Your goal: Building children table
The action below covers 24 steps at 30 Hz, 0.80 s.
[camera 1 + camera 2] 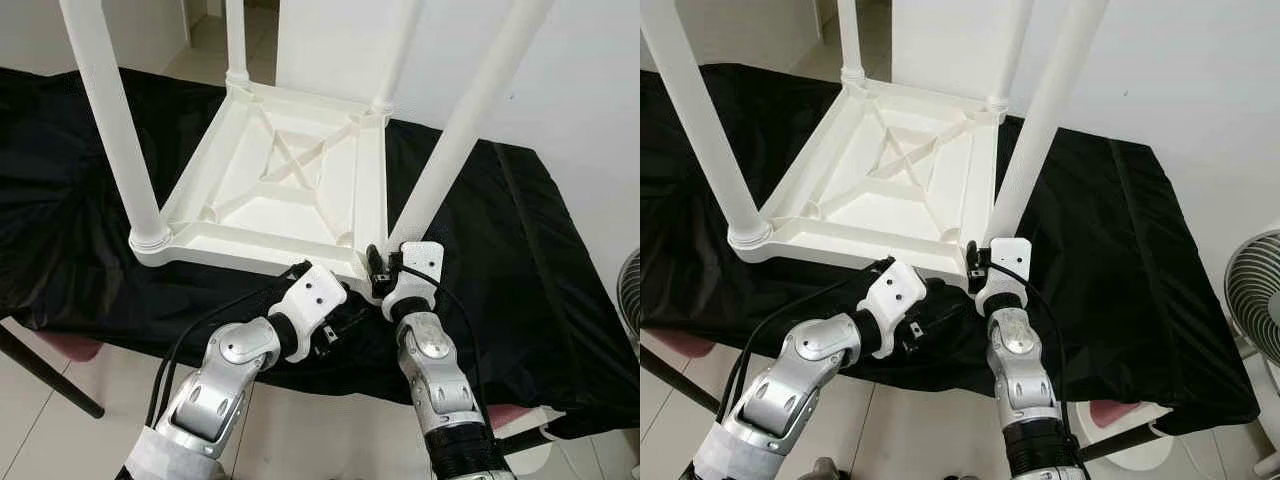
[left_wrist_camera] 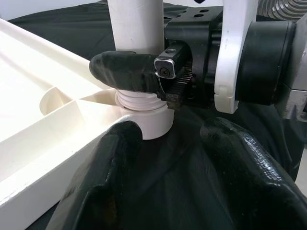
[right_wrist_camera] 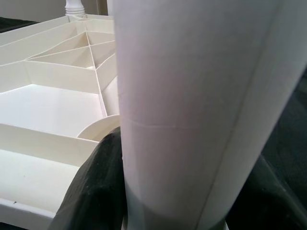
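Observation:
A white plastic children's table (image 1: 290, 190) lies upside down on a black cloth (image 1: 520, 250), with its legs standing up. My right gripper (image 1: 380, 265) is shut around the base of the near right leg (image 1: 455, 140), just above the threaded socket (image 2: 144, 103). In the right wrist view the leg (image 3: 192, 96) stands between my fingers (image 3: 96, 191). My left gripper (image 2: 172, 158) is open, low over the cloth beside that same corner, its fingers (image 2: 105, 182) spread apart and holding nothing.
The cloth-covered surface ends just in front of me, with tiled floor below. A fan (image 1: 1255, 290) stands on the right. A dark slanted leg (image 1: 50, 375) runs under the surface's left side. A white wall is behind the table.

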{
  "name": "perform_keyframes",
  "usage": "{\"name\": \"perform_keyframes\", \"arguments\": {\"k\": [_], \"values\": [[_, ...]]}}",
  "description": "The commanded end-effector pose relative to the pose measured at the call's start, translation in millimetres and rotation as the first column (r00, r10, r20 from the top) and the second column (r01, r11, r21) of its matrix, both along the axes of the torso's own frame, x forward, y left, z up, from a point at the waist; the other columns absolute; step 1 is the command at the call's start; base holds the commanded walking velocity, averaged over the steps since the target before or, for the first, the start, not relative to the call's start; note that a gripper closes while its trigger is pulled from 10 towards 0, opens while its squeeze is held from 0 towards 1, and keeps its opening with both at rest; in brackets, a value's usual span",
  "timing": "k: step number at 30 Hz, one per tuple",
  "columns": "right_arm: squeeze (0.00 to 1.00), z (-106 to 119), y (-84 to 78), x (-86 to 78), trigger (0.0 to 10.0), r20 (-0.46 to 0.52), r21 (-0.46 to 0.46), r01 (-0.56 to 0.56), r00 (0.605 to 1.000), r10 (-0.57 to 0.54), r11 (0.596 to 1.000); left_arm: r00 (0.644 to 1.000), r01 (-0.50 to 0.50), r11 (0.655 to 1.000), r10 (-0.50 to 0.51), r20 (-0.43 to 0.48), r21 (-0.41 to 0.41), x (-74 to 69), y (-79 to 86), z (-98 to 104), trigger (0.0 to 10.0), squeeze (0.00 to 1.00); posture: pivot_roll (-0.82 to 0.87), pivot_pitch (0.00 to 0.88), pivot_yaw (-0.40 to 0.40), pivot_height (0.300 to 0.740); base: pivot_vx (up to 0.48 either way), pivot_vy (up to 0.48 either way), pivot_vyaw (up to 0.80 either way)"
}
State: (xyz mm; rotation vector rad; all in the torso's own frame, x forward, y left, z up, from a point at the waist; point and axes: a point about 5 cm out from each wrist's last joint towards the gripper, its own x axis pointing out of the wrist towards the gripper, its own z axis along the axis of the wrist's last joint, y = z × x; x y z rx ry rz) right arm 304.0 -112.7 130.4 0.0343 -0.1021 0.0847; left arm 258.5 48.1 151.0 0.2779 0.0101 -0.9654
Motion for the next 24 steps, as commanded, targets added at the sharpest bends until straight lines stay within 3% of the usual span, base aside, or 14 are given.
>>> {"name": "perform_keyframes", "arguments": {"k": [1,10,14,15,16,17,19,24], "values": [[1.00,-3.9,-6.1,-0.9,10.0,-0.026,-0.026,0.009,1.000,-0.010,1.000,1.000,-0.026,1.000,0.026,0.003,-0.006,0.6,-1.4,-0.1,10.0,0.00,0.14,0.066,-0.106,0.740,0.000,0.000,0.00],[1.00,3.7,-14.7,-1.0,10.0,0.002,0.015,-0.026,1.000,0.026,1.000,1.000,-0.026,1.000,0.026,0.002,-0.005,0.2,-1.8,-0.6,10.0,0.00,0.14,0.066,-0.110,0.740,0.000,0.000,0.00],[1.00,3.0,-28.7,0.0,10.0,-0.002,0.012,-0.068,0.998,0.068,0.998,1.000,-0.027,1.000,0.027,0.004,-0.005,0.8,-1.7,-0.5,10.0,0.00,0.14,0.059,-0.109,0.740,0.000,0.000,0.00],[0.86,-0.2,-37.4,-2.2,10.0,-0.031,-0.008,-0.266,0.964,0.266,0.964,1.000,-0.024,1.000,0.024,0.006,-0.003,1.4,-1.5,-0.6,10.0,0.00,0.14,0.050,-0.105,0.740,0.000,0.000,0.00],[0.86,-0.2,-37.4,-2.2,10.0,-0.031,-0.008,-0.266,0.964,0.266,0.964,1.000,-0.024,1.000,0.024,0.006,-0.003,1.4,-1.5,-0.6,10.0,0.00,0.14,0.050,-0.105,0.740,0.000,0.000,0.00],[0.00,-0.8,-38.9,-4.9,10.0,-0.040,-0.020,-0.362,0.932,0.361,0.932,1.000,-0.023,1.000,0.023,0.007,-0.002,1.6,-1.5,-0.6,10.0,0.00,0.14,0.050,-0.105,0.740,0.000,0.000,0.00],[0.00,1.1,-47.5,-4.8,10.0,-0.045,-0.050,-0.475,0.880,0.473,0.879,1.000,-0.020,1.000,0.020,0.010,0.000,2.2,-1.6,0.0,10.0,0.00,0.14,0.042,-0.103,0.740,0.000,0.000,0.00],[0.00,4.2,-57.2,1.5,10.0,-0.051,-0.091,-0.522,0.853,0.520,0.848,1.000,-0.017,1.000,0.017,0.014,0.002,2.9,-1.2,0.6,10.0,0.00,0.14,0.037,-0.102,0.740,0.000,0.000,0.00]]}}
